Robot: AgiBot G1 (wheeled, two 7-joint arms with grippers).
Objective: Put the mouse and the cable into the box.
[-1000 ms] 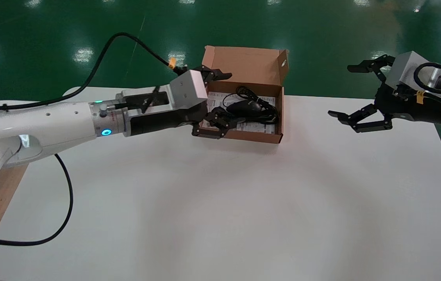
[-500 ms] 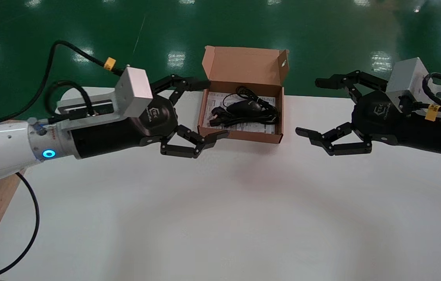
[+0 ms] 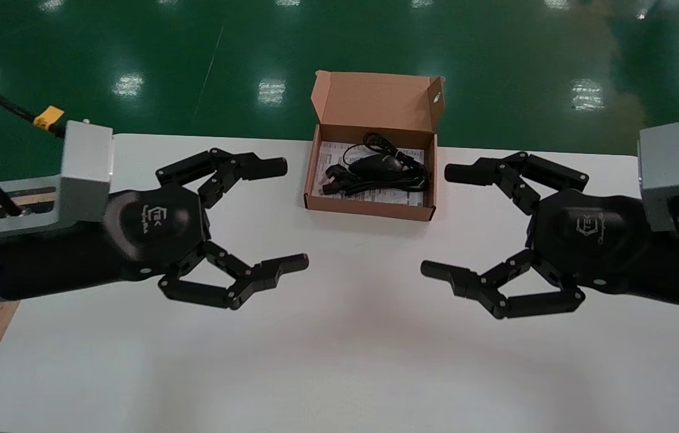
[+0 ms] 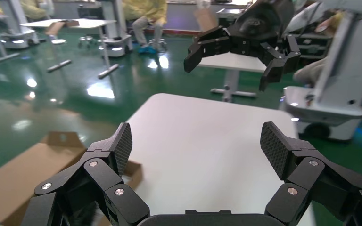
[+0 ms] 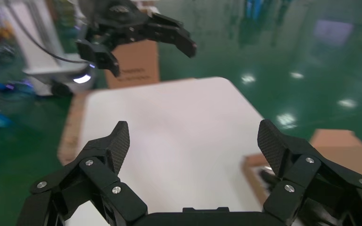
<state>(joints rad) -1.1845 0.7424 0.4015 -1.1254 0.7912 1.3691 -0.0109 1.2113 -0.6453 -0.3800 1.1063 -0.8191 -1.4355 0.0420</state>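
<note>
Nearest me is the bare white bench (image 3: 339, 361). A little farther out I hold both arms level above it, facing each other across the middle. My left pincer (image 3: 292, 214) hangs on the left side with its fingers spread wide, grasping nothing. My right pincer (image 3: 438, 221) mirrors it on the right, likewise released and holding nothing. The tips of the two are near one another but apart, with bare bench between them. From my left wrist I see my own ribbed pads (image 4: 122, 146) parted over the white surface, and the right pincer farther off, also splayed.

Beyond the gap between the pincers, the cardboard box (image 3: 369, 210) stands on the far part of the bench, its lid (image 3: 375, 99) tipped up at the back. Inside, on a printed sheet (image 3: 333, 150), lies the black mouse (image 3: 375, 163), with the black cable (image 3: 408, 174) bunched around it. They look to be touching, though the dark tangle makes that hard to tell. Past the bench edge is the glossy green floor (image 3: 135, 48).
</note>
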